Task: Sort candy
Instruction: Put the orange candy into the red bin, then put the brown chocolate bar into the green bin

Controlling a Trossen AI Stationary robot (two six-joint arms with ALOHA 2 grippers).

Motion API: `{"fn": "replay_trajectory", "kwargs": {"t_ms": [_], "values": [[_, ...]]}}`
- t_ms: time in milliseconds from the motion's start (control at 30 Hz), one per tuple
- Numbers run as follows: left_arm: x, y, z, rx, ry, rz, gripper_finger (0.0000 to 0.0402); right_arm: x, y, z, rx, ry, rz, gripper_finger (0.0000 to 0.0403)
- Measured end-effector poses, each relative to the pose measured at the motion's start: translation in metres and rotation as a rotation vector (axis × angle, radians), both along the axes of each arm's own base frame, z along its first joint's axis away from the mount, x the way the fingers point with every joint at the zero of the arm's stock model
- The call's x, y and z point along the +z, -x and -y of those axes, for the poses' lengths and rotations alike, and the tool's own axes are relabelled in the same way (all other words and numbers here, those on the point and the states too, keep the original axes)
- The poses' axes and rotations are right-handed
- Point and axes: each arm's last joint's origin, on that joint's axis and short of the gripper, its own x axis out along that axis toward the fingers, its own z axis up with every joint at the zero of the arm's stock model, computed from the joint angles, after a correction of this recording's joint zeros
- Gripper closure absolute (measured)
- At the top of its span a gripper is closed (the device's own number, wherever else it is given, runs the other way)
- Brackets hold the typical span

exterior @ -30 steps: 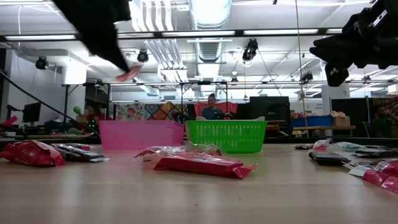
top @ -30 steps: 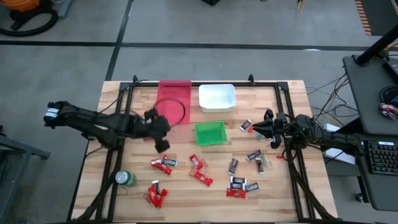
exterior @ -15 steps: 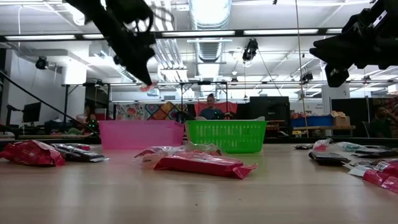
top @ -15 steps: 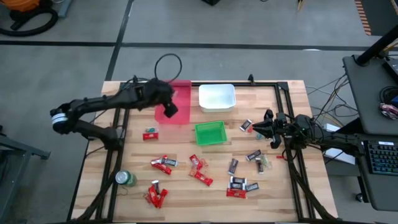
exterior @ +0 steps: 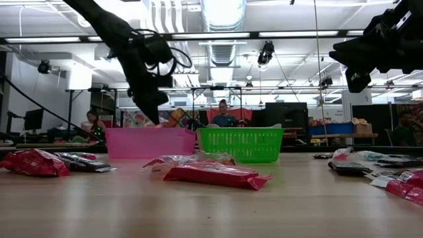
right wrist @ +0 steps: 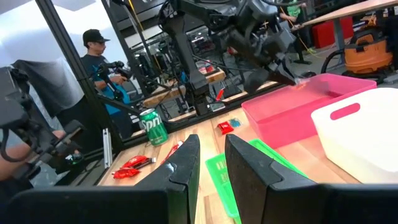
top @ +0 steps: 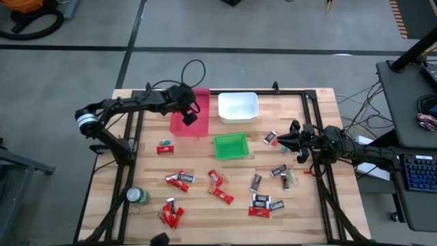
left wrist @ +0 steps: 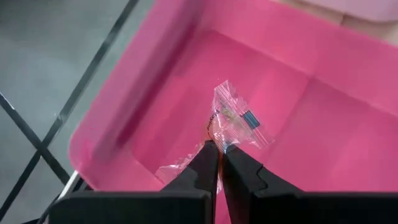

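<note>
Held candy: a small sweet (left wrist: 231, 121) in a clear crinkled wrapper with some red, pinched between the left gripper's (left wrist: 219, 157) pressed-together fingers, hanging over the inside of the pink bin (top: 179, 126).
Change: a second ago the left arm was higher, just in front of the pink bin; it has since swung back and down over the bin. By my reading, this sweet is about to be dropped, not yet released.
Loose candy: red-wrapped sweets (top: 178, 180) and dark black-and-silver ones (top: 260, 200) lie scattered across the near half of the wooden surface (top: 205, 219); two pieces, one red and one blue, sit near the pink bin.
Containers: the pink bin's floor looks bare under the held sweet; the white bin (top: 238, 107) and green bin (top: 231, 145) show nothing inside.
Right gripper: (top: 293, 140) waits at the right edge, fingers slightly apart, holding nothing.
Other: a green can (top: 138, 196) stands near the front left corner.
</note>
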Motion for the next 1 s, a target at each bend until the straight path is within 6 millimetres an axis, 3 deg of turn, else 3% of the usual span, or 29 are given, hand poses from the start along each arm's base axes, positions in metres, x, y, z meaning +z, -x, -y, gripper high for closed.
{"fn": "replay_trajectory", "kwargs": {"t_ms": [267, 633, 833, 1000], "values": [[-0.012, -0.008, -0.007, 0.002, 0.006, -0.029, 0.0387, 0.0, 0.0, 0.0, 0.0, 0.0, 0.0, 0.0333], [-0.009, -0.012, -0.008, -0.016, 0.009, -0.051, 0.0296, 0.0, 0.0, 0.0, 0.004, -0.038, 0.001, 0.0333], [0.008, -0.011, 0.014, 0.007, 0.032, 0.008, 0.0295, 0.0, 0.0, 0.001, -0.023, -0.124, 0.006, 0.0333], [0.029, -0.017, 0.056, -0.069, 0.027, 0.112, 0.0318, 0.0, 0.0, 0.002, -0.036, -0.204, 0.011, 0.0333]]}}
